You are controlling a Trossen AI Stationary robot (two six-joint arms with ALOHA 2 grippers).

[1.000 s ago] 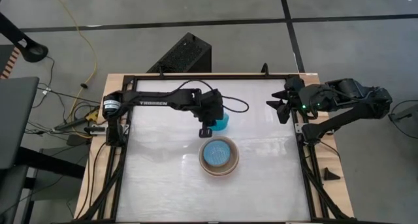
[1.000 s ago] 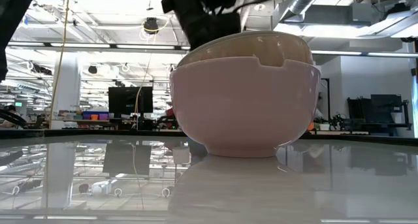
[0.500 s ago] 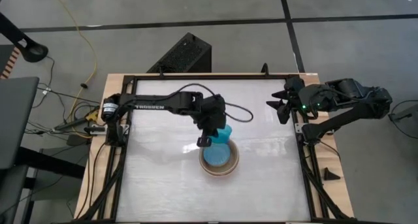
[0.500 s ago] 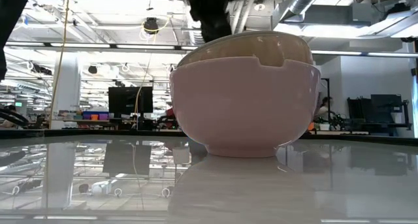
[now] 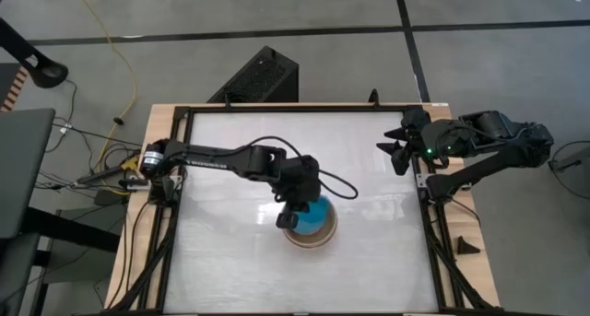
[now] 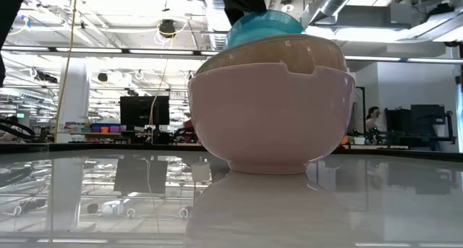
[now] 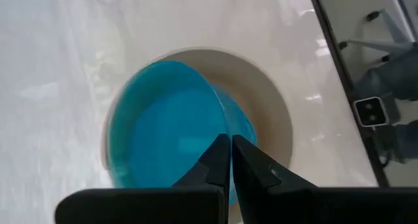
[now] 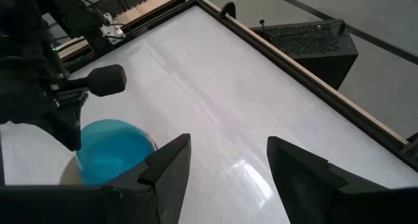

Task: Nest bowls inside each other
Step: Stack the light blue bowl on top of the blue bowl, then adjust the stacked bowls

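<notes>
A small teal bowl (image 7: 163,139) hangs over a stack of nested bowls (image 5: 312,239) in the middle of the table, with my left gripper (image 7: 230,152) shut on it. In the low view the teal bowl (image 6: 264,25) shows above the stack, whose outer pink bowl (image 6: 271,118) stands on the table by its base with a cream bowl (image 6: 289,51) inside it. The teal bowl's underside is hidden behind the stack's rim. My right gripper (image 8: 222,162) waits open above the table's right edge, far from the bowls. My left gripper pinches the teal bowl's rim (image 7: 221,123), with one finger inside the bowl and one outside its wall. The fingers slant down from the table's left side. The bowl is carried above the stack, its opening up; whether its underside touches the bowls below is hidden.
A black frame (image 5: 184,261) borders the white table (image 5: 230,270). A black box (image 5: 260,76) stands on the floor beyond the far edge. Bare table lies all around the stack.
My left gripper has carried the teal bowl from just beyond the stack toward the table's near edge and upward, until it hangs over the stack. The bowl now shows above the stack's rim in the low view. The stack has kept its place.
</notes>
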